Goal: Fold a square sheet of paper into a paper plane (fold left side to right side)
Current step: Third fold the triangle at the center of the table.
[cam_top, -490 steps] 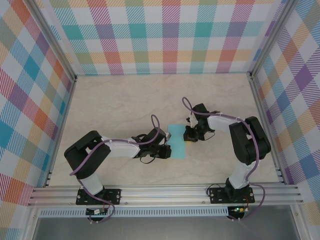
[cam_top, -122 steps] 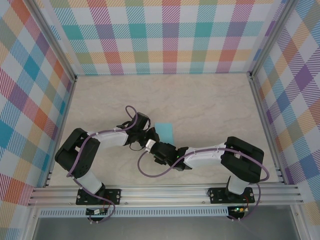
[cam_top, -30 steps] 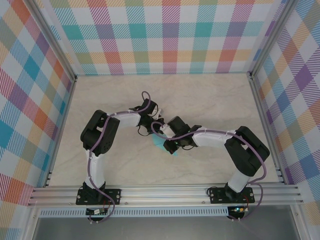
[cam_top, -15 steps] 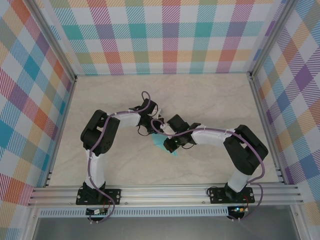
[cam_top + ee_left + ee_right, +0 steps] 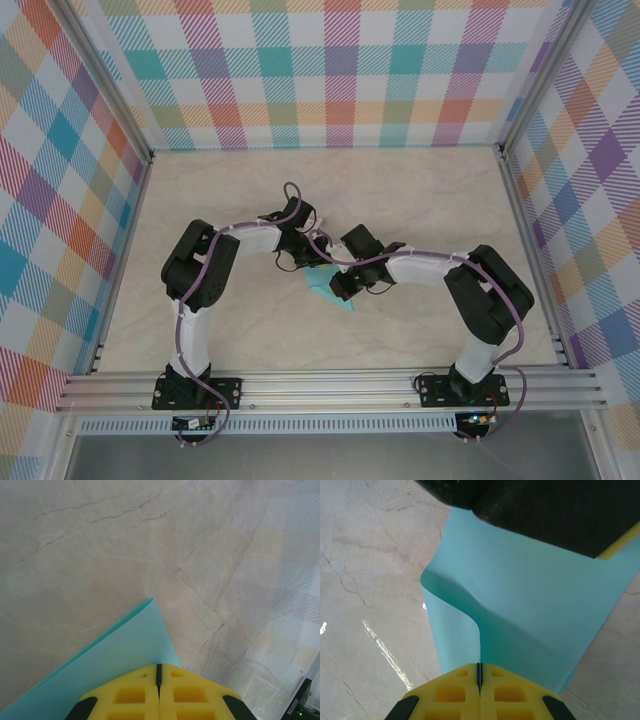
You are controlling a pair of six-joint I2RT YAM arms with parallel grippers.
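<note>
the tabletop is a pale beige, marble-patterned surface with thin brownish veins, glossy enough to catch streaks of light. a light turquoise sheet of paper lies near its middle, a little toward 6 o'clock, with a pointed corner aimed at 5 o'clock. part of the sheet rests flat on the tabletop; one edge curls up off it in a soft bend.

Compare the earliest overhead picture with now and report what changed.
The square sheet of paper, which lay flat between the two grippers, has shifted slightly left and now bends up in a curl. Both arms have swung in over it. The left gripper and the right gripper are each shut on the sheet, close together. The table is as it was.
</note>
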